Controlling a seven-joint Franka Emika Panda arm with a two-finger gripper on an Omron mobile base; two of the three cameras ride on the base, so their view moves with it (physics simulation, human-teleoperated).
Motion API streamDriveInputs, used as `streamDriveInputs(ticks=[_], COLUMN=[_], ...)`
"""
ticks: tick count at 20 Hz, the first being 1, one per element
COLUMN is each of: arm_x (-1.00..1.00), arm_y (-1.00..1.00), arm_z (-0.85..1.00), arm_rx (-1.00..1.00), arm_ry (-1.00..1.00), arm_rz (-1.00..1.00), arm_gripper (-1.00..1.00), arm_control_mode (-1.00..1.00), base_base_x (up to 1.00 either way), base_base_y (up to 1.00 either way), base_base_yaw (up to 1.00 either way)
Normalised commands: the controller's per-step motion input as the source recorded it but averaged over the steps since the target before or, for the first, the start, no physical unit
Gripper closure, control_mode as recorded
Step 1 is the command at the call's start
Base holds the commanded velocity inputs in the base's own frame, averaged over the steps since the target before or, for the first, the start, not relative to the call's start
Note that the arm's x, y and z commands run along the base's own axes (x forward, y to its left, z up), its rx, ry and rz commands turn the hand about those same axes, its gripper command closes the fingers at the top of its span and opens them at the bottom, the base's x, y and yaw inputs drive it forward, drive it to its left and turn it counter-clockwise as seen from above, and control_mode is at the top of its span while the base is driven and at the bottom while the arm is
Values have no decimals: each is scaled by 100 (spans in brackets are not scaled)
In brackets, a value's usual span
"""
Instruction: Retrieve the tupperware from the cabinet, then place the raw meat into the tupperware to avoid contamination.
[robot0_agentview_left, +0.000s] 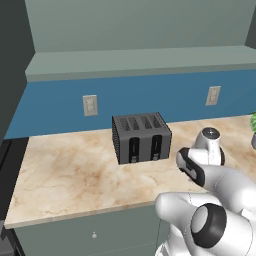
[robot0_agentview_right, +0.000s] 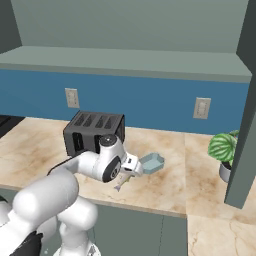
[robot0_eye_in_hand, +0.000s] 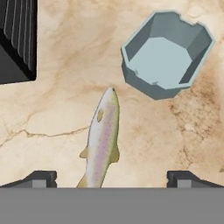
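The counter (robot0_eye_in_hand: 52, 109) is showing a smooth, marble-like beige stone with brown veins. The fish (robot0_eye_in_hand: 103, 138) is gleaming silvery with a pinkish sheen, while the tupperware (robot0_eye_in_hand: 166, 52) is looking like matt, opaque blue-grey plastic. The toaster (robot0_agentview_left: 141, 137) is appearing dull dark grey.

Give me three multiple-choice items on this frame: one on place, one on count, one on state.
1. Where is the tupperware?
A. In the cabinet
B. On the counter, beside the fish
C. On top of the toaster

2. How many slots does the toaster have?
A. Two
B. Four
C. Six

3. What state is the claw in?
A. Open above the fish
B. Shut on the fish
C. Shut on the tupperware

Answers:
1 B: the hand view shows it standing empty on the counter, just past the fish.
2 B: four slots show on its top in the left base view.
3 A: the tips stand wide apart either side of the fish, which lies flat on the counter.
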Motion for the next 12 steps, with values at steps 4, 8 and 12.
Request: streamDriveInputs(ticks=[4, 8, 12], arm_x=[1, 6, 11], arm_y=[0, 0, 0], arm_z=[-21, -22, -12], arm_rx=[8, 6, 2], arm_ry=[0, -1, -3], arm_rz=[-2, -3, -3], arm_gripper=[-100, -100, -100], arm_control_mode=[-100, -100, -100], base_base_x=[0, 0, 0], base_base_y=[0, 0, 0], base_base_yaw=[0, 0, 0])
